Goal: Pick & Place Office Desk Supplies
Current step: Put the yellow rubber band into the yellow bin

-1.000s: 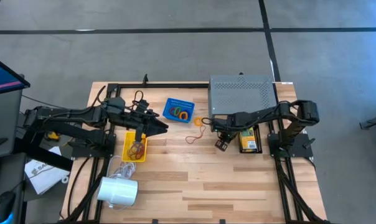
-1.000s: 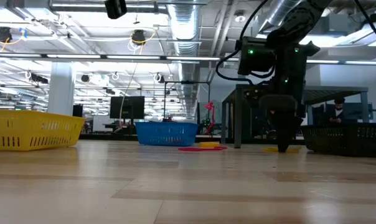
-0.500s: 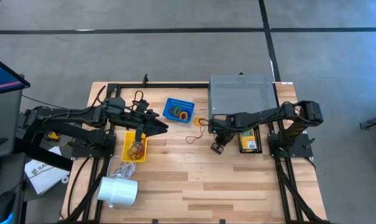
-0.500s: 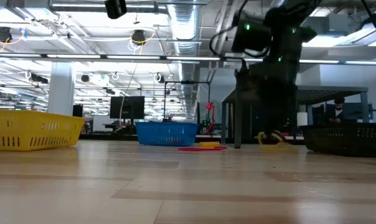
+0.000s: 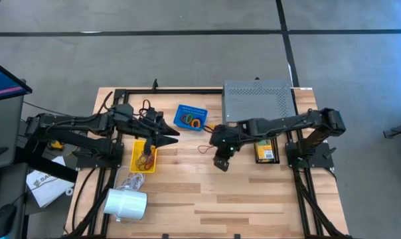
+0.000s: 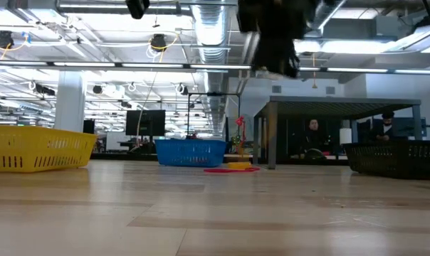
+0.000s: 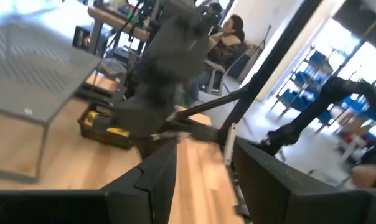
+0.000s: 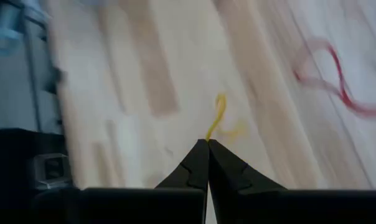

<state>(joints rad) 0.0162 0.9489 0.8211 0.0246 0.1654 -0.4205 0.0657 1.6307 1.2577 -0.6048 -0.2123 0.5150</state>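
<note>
- Two arms share the bench (image 5: 253,199). The right gripper (image 5: 220,163) is out over the middle boards, lifted clear of the wood, its fingers pinched together on a thin yellow rubber band (image 8: 218,118) that dangles from the tips in the right wrist view.
- One grey perforated shelf (image 5: 257,101) stands at the far edge, with one yellow-green crayon box (image 5: 266,151) just in front of it, beside the right arm.
- Three bins: a yellow bin (image 5: 145,157) near the left arm, with a few bands inside, a black bin beside the right arm, holding the yellow-green box, and a blue bin (image 5: 190,117) further back holding several coloured bands — too small to count exactly.
- One white cylinder (image 5: 126,204) lies near the front-left corner.
- One red rubber band (image 5: 210,143) lies loose on the boards between the blue bin and the right gripper; any others are too small to make out.
- The left gripper (image 5: 166,135) hangs by the yellow bin, fingers apart and holding nothing.
- Step in hand, as I judge it — carrying a picked band toward a bin. The next move calls for getting the tips over a bin's opening, likely the blue one, before letting go, since a light band may cling or drift.
</note>
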